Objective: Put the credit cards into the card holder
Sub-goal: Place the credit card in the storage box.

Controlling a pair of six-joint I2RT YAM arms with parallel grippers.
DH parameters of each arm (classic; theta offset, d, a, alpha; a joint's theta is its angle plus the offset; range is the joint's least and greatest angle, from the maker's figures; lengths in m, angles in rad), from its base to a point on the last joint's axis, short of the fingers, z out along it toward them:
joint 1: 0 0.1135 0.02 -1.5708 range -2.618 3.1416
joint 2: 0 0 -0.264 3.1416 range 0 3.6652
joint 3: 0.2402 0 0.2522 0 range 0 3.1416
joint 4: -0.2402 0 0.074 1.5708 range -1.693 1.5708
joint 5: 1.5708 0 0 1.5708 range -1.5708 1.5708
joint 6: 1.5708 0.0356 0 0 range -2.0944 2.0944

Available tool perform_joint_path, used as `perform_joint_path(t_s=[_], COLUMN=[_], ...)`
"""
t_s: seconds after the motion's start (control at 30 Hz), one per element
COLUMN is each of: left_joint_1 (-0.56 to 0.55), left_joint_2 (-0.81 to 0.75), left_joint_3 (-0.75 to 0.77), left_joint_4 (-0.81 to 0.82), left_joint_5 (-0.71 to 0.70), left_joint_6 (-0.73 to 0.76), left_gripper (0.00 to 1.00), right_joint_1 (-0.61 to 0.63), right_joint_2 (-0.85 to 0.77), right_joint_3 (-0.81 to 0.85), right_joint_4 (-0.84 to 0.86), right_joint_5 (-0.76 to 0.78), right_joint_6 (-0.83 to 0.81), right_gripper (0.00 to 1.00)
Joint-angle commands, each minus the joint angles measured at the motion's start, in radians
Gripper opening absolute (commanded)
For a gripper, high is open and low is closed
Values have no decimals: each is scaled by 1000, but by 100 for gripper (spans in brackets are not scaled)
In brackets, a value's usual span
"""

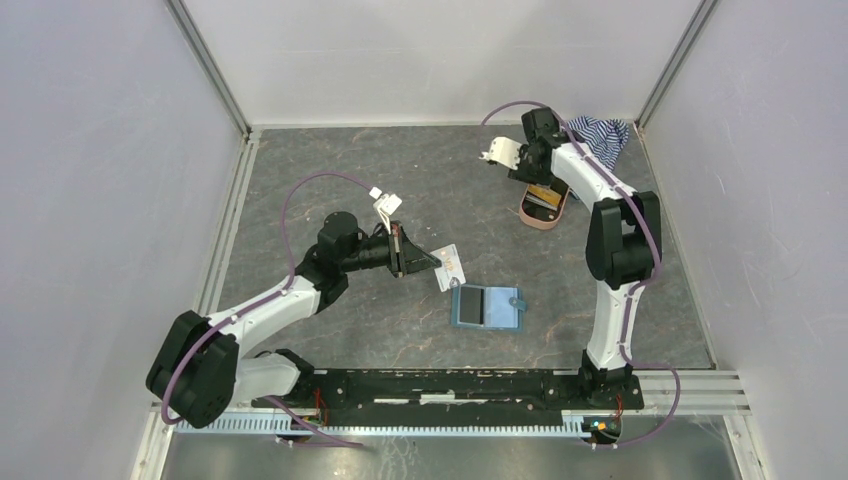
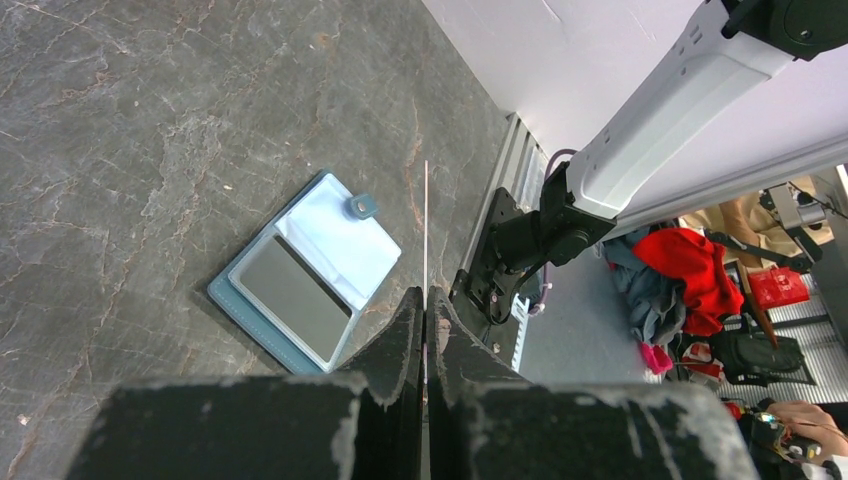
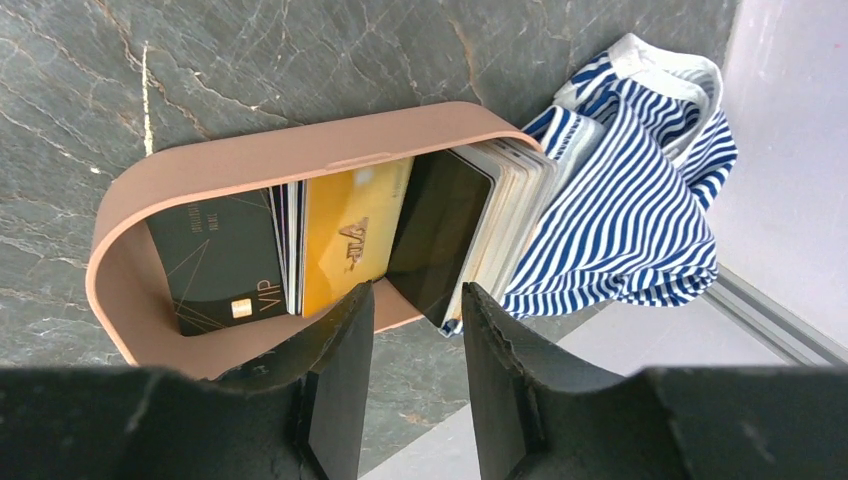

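The card holder (image 1: 487, 306) lies open on the table, teal outside and pale blue inside; in the left wrist view the card holder (image 2: 330, 260) shows a dark grey card (image 2: 290, 297) in one pocket. My left gripper (image 1: 422, 262) is shut on a white credit card (image 1: 451, 267) held just above and left of it; from the wrist that card (image 2: 426, 225) shows edge-on between the left gripper's (image 2: 426, 296) tips. My right gripper (image 3: 417, 300) stands open over a pink oval case (image 3: 120, 260) holding a dark VIP card (image 3: 215, 260), a gold card (image 3: 350, 235) and a black card (image 3: 440, 235).
A blue-white striped cloth (image 3: 630, 200) lies against the pink case (image 1: 545, 208), in the back right corner beside the wall. The arms' black base rail (image 1: 450, 385) runs along the near edge, and the enclosure walls close in the table on three sides.
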Motion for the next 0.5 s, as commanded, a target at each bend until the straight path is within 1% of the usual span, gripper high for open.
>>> perform_joint_path(t_s=[0.0,0.07,0.23,0.37,0.47], left_joint_1=[-4,-4,-4,-8,-20], left_joint_2=[-29,-31,-33,-34,-44], left_joint_3=[11,11,16,26,30], left_joint_4=[10,6,2,3,3], left_joint_5=[-1,-1,-2,-7,-26], left_joint_6=[22,23,25,21,19], left_gripper=[2,2,2,2,2], right_joint_1=[-14,-22,-42,-57,-82], right_joint_2=[-25,-27,-93,-154,-206], right_joint_3=[-37,-36,-43,-67,-76], right_joint_4=[70,68,34,23,-14], right_joint_5=[27,12,-130,-253,-401], right_joint_6=[-21,-11,20,49,86], right_gripper=[43,43,44,44,44])
